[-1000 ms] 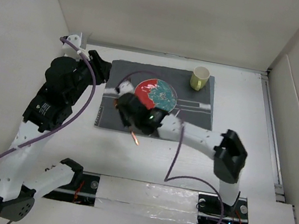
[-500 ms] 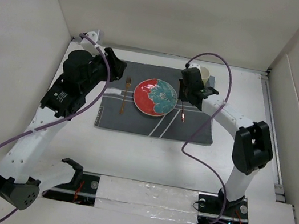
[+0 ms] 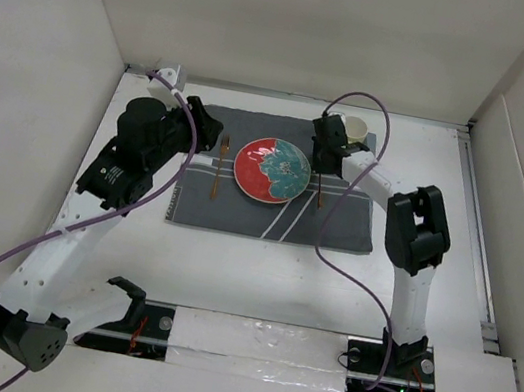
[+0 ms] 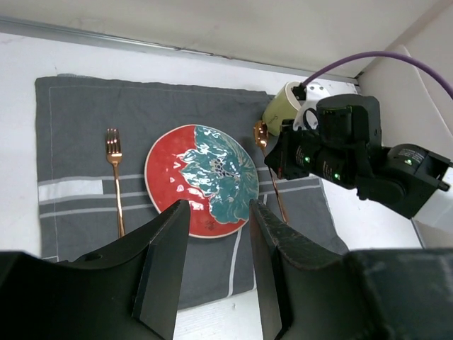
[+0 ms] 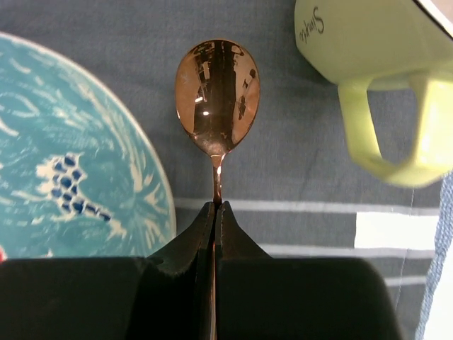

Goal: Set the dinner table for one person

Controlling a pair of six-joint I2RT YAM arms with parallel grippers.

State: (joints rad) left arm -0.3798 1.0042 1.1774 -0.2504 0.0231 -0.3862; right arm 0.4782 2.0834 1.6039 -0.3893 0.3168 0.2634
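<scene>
Table [image 3: 228, 271] spans view; mat [image 3: 339, 220] far centre, bearing plate [image 3: 272, 169], fork [image 3: 219, 163] left, mug [image 3: 353, 128] far-right. My right gripper [image 5: 214, 207] pinches spoon [image 5: 216, 88] right of plate: placing step. Next, I judge: set flat, release. Left gripper [image 4: 218, 209] half-open, empty.

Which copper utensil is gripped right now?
The spoon, right of the plate, its handle pinched in the right fingers; the fork lies free left of it.

Wide matte white surface [image 3: 228, 271], seen from above.
It lies flat and level, walled by upright white side panels [image 3: 31, 64] at its left, far and right edges.
</scene>
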